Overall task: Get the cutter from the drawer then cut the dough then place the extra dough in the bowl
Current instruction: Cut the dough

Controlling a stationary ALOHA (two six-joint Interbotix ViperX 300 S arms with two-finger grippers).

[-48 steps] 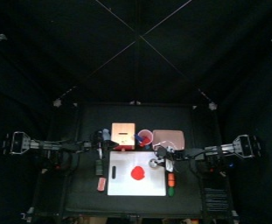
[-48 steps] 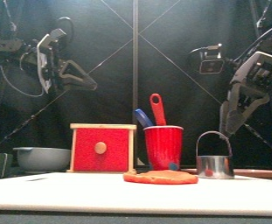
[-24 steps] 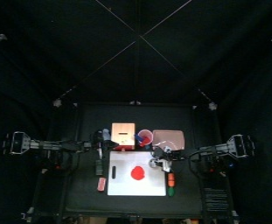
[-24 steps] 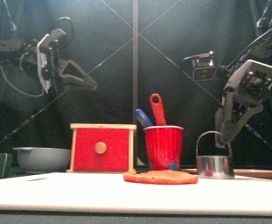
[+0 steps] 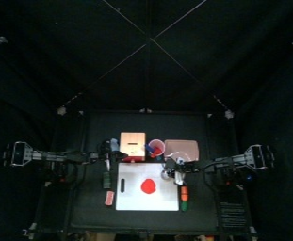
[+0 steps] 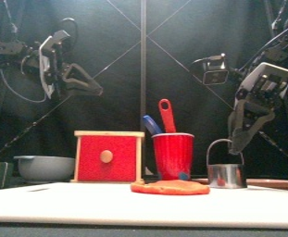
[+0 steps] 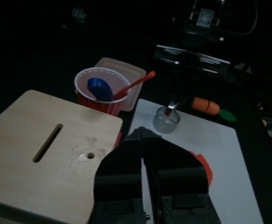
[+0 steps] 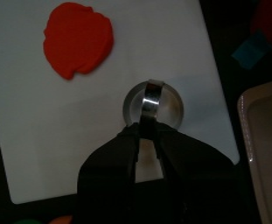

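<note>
A black table [image 5: 79, 202] fills the lower half of the top view, with black curtains [image 5: 146, 56] closing the booth behind it. A white board [image 5: 130, 202] lies at the table's lower middle, and a flat red dough [image 5: 149, 185] rests near its centre.

The cutter [image 6: 227, 174] stands upright on the board's right part, just right of the dough and apart from it. The right gripper [image 8: 151, 127] reaches down from the right side of the front view, its jaws pinched narrow on the cutter's wire handle.

Behind the board, a wooden box [image 6: 109, 157] shows its red drawer front pushed in. A red cup [image 6: 173, 155] stands just to the right of it, and a pink tray [image 5: 182, 149] lies further right. A blue-grey bowl [image 6: 44, 167] sits at the far left of the front view.

The left gripper [image 7: 148, 147] hangs high at the upper left of the front view, over the box, with its jaws nearly together and gripping nothing.
</note>
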